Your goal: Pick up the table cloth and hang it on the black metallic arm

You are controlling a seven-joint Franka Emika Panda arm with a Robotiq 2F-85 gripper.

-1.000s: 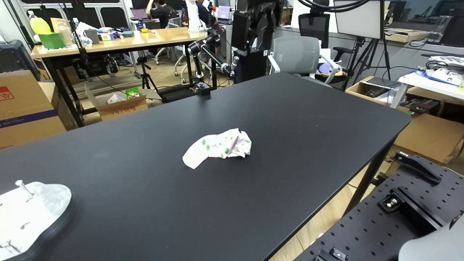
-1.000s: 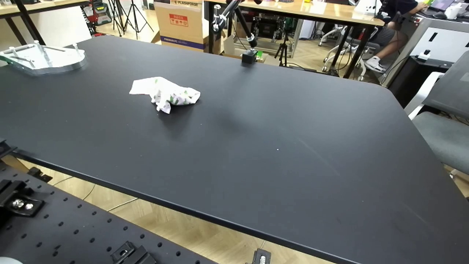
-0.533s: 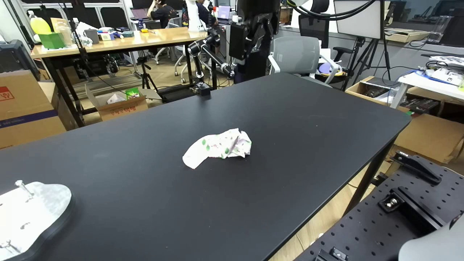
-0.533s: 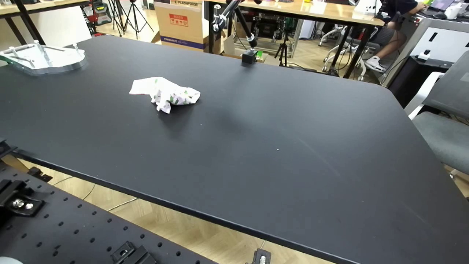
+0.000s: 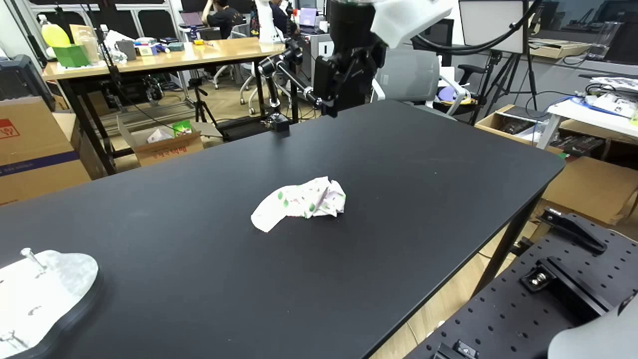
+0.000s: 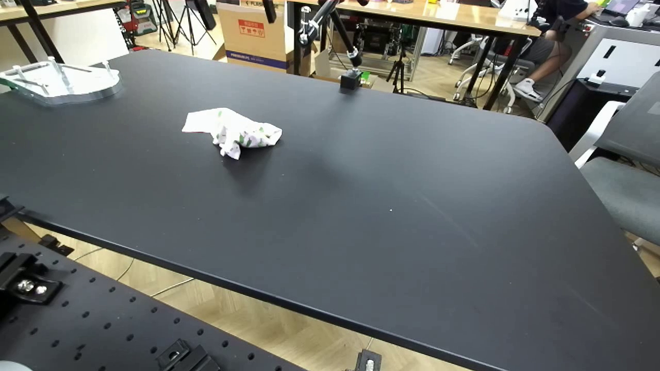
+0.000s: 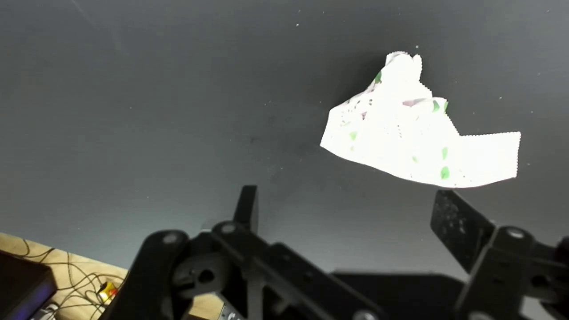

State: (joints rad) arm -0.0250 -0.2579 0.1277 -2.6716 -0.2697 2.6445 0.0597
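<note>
I see the cloth [image 5: 306,199] lying on the dark table [image 5: 209,279], well in from the edges visible in both exterior views. Wide stretch of tabletop between it and the edge facing the perforated board [image 5: 493,299]; wood floor [image 6: 232,309] shows in the gap past that edge. The opposite edge carries the black metallic arm [image 5: 296,79], base right at the border, well apart from the cloth. More tabletop runs toward the chair [image 6: 624,190]; on the other side the white pegged plate [image 5: 75,279] takes up a corner area, also well apart. In the wrist view the table edge cuts across the lower left.

My gripper [image 7: 344,200] hangs above the table, jaws spread wide, tabletop showing between them. In an exterior view it overlaps the tip of the black metallic arm; I can't tell whether they touch. In the wrist view the cloth sits ahead of the gap, over toward the right-hand side.

Cloth look: crumpled, white, green leaf-like marks, a few pinkish patches, tiny dark specks. One end bunched, the other a flat tongue pointing plate-side. Wrist view washes out much of the white.
</note>
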